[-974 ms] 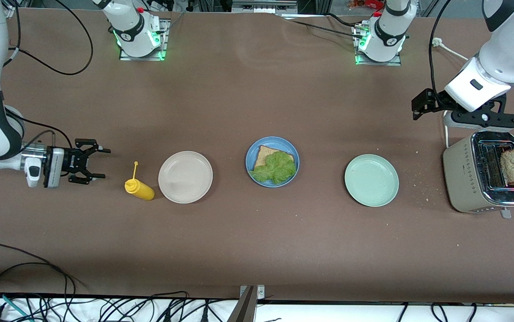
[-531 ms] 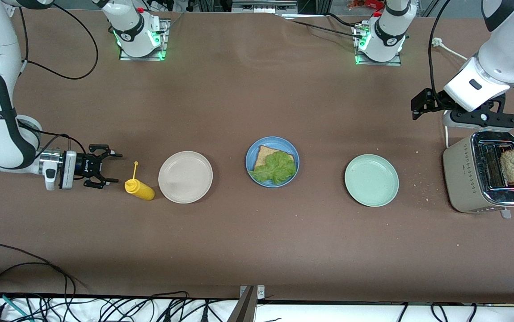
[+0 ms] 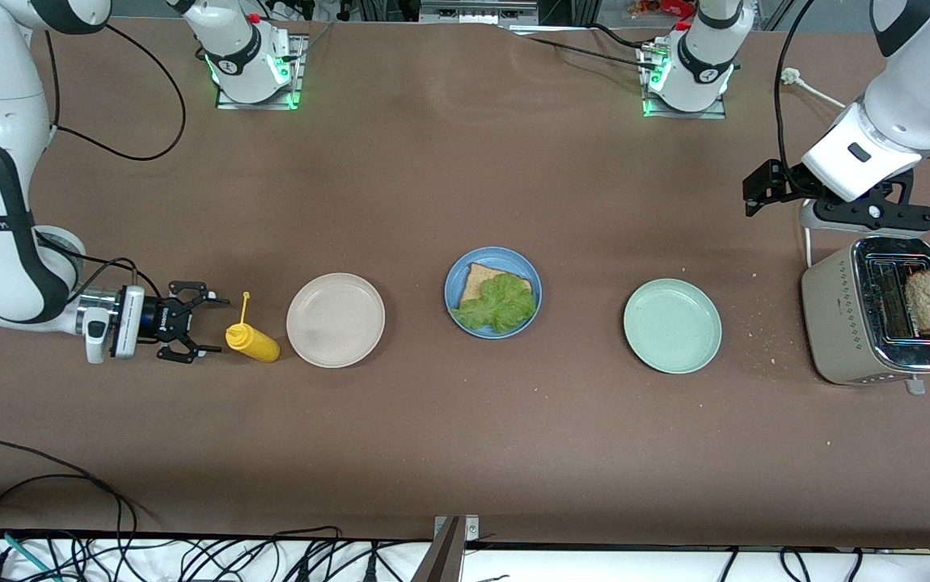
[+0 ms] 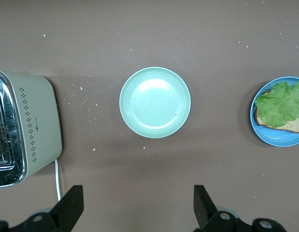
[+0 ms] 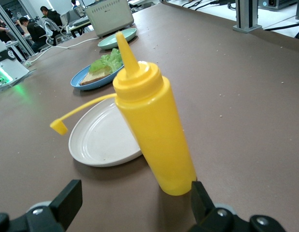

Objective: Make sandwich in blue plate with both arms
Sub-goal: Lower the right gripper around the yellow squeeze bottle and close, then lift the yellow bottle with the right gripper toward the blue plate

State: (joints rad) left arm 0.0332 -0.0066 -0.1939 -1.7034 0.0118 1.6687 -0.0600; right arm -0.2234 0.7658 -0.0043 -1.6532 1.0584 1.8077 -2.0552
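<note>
Your right gripper (image 3: 205,327), fingers wide and empty, faces the yellow squeeze bottle (image 3: 252,342) just ahead. Your left gripper (image 4: 136,208) hangs spread above the table near the toaster (image 3: 877,315), fingertips in view. The blue plate (image 3: 457,279) lies between them, its lettuce (image 3: 499,302) hiding most of the bread slice (image 3: 479,280).

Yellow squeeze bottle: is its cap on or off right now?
Off. The yellow squeeze bottle stands upright with its nozzle bare; the small cap hangs off to the side on its thin tether, level with the beige plate.
</note>
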